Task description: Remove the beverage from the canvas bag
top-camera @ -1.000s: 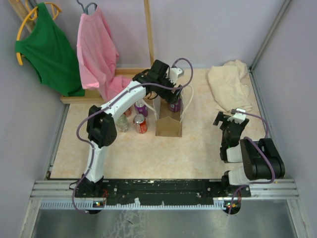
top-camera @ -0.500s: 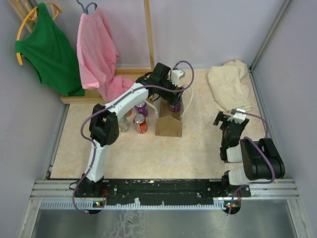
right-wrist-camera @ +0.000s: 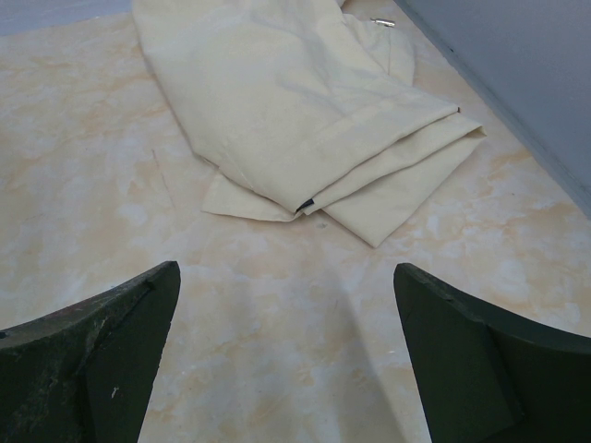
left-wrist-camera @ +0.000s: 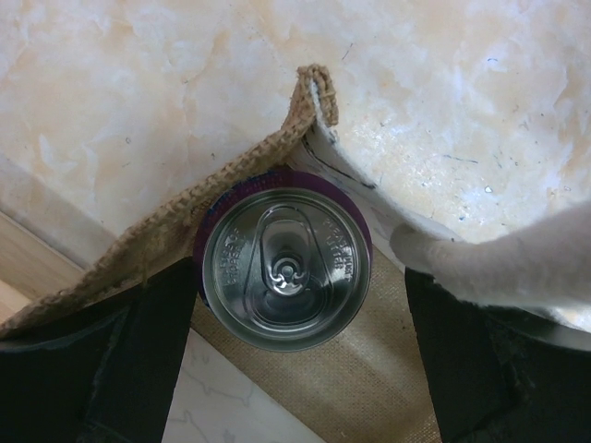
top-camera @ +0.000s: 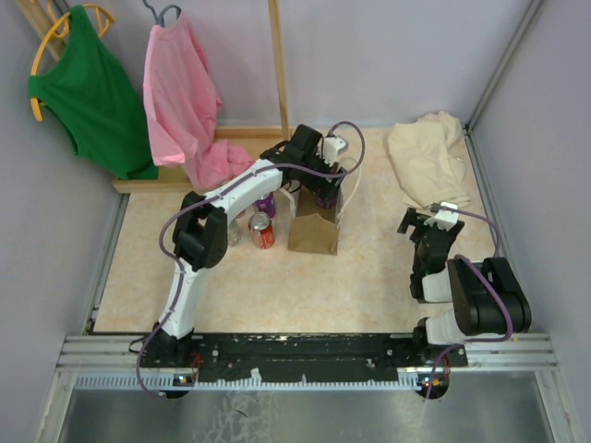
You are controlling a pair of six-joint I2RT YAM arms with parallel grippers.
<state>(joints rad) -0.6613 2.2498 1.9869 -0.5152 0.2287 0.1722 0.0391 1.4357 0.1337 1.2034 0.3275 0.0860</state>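
L gripper moved nearer canvas bag; can btw spread fingers.

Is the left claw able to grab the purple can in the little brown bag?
Probably yes. The left claw is open straddling the purple metal can, and the mouth of the tan canvas bag gapes wide. Only its white loop handle sits close by.
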